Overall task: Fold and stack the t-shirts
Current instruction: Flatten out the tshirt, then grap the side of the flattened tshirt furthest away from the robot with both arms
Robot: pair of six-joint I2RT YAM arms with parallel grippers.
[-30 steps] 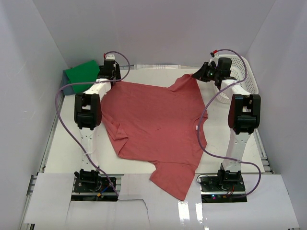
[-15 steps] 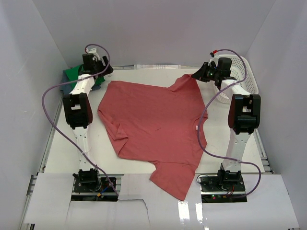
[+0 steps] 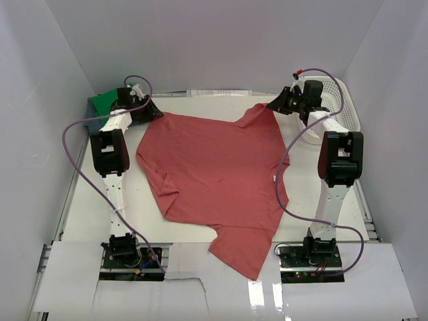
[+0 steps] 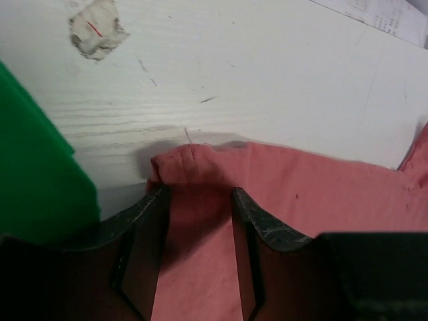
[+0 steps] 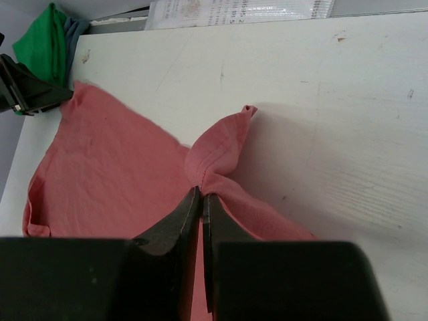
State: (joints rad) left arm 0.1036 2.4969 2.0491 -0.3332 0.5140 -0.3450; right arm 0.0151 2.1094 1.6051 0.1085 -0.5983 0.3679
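Left end effector (image 4: 199, 199): fingers spread, corner of brick-red t-shirt (image 3: 214, 177) straddled, cloth flat on worktop (image 4: 281, 80). Green t-shirt (image 4: 33, 174) lies just beside it. Right end effector (image 5: 201, 195): pressed together, opposite shirt corner pinched between tips and bunched into a peak.

Brick-red t-shirt (image 3: 214, 174): soft cloth, matt, lightly creased, no sheen.

Green t-shirt (image 3: 107, 103), off the red shirt's far-left corner: the same matt cloth in a brighter dye.

Blue-grey t-shirt (image 5: 75, 28), against the green one: dull, soft cloth.

Table (image 3: 87, 200), under the red shirt: white-painted board with the wood grain showing. The finish is matt and scratched, with one chipped patch (image 4: 97, 27) just past the shirt's corner.

Basket (image 3: 348, 110), right of the red shirt: white plastic lattice, faintly shiny.

Left gripper (image 4: 198, 194) and right gripper (image 5: 200, 194): the fingers look like black hard plastic, matt, scuffed grey at the edges.
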